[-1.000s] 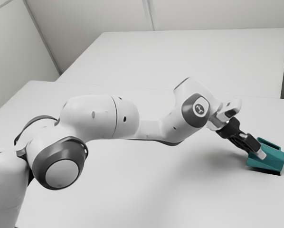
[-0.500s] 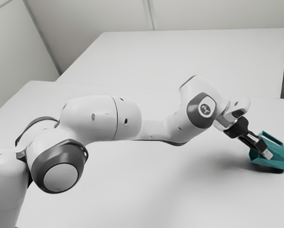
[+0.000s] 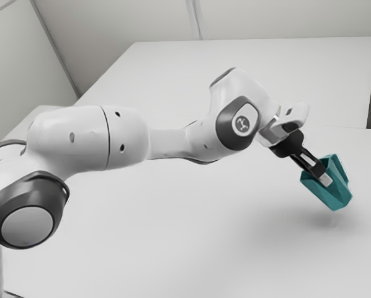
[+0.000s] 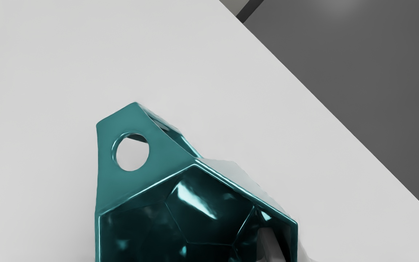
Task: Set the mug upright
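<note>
My gripper (image 3: 324, 179) is closed on the wall of the teal mug (image 3: 335, 194) at the exterior view's right. The mug hangs tilted just above the table, its mouth facing up toward the hand and its base pointing down. In the wrist view the gripper (image 4: 294, 251) has one finger inside the mug (image 4: 202, 222) and the other outside, with the wall pinched between them. The handle (image 4: 109, 182), with a round hole near its end, stands out from the side of the faceted body.
The white table (image 3: 204, 248) spreads under the arm, with a faint shadow beneath the mug. Another white table (image 3: 247, 74) stands behind it. Past the table's edge, dark grey floor (image 4: 376, 91) appears in the wrist view.
From lying nearly on its side, the mug has been lifted and swung with my hand, its base now lower than its mouth. Both moved up and toward the exterior view's left.
</note>
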You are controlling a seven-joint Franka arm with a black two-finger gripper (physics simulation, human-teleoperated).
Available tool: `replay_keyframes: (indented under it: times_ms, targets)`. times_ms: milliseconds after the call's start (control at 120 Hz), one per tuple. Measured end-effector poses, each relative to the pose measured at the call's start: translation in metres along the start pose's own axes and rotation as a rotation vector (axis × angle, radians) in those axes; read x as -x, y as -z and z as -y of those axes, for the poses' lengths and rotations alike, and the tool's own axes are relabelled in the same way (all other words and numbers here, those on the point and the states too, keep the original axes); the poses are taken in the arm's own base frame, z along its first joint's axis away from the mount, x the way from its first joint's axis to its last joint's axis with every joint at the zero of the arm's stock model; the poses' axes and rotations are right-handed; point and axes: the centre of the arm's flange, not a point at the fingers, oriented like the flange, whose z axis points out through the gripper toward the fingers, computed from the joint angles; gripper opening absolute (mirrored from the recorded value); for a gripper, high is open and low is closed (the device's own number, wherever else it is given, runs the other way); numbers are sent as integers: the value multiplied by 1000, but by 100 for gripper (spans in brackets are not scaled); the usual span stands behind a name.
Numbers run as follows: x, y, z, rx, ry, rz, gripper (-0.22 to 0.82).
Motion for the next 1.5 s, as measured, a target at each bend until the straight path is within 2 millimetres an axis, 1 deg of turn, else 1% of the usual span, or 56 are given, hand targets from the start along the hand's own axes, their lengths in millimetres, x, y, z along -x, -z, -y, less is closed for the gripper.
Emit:
replay_keyframes:
  times_ms: [117, 242, 317, 408, 492, 633, 708, 808, 892, 942, 1158, 1283, 1408, 1500]
  targets:
    - [15, 37, 21, -101, 4, 23, -18]
    - [21, 87, 36, -279, -49, 57, -18]
    - [26, 111, 51, -381, -62, 82, -18]
    - [41, 137, 82, -480, -26, 109, -18]
    - [60, 162, 113, -549, 37, 125, -18]
    - [89, 196, 163, -628, 156, 133, -18]
    - [106, 210, 186, -657, 216, 140, -18]
    - [138, 224, 217, -682, 307, 159, -18]
    - [165, 229, 234, -687, 371, 179, -18]
    - [174, 227, 238, -686, 396, 188, -18]
    - [193, 209, 244, -670, 458, 213, -18]
    - [198, 208, 248, -670, 486, 207, -18]
    - [198, 207, 250, -672, 502, 195, -18]
    - [203, 200, 258, -667, 525, 196, -18]
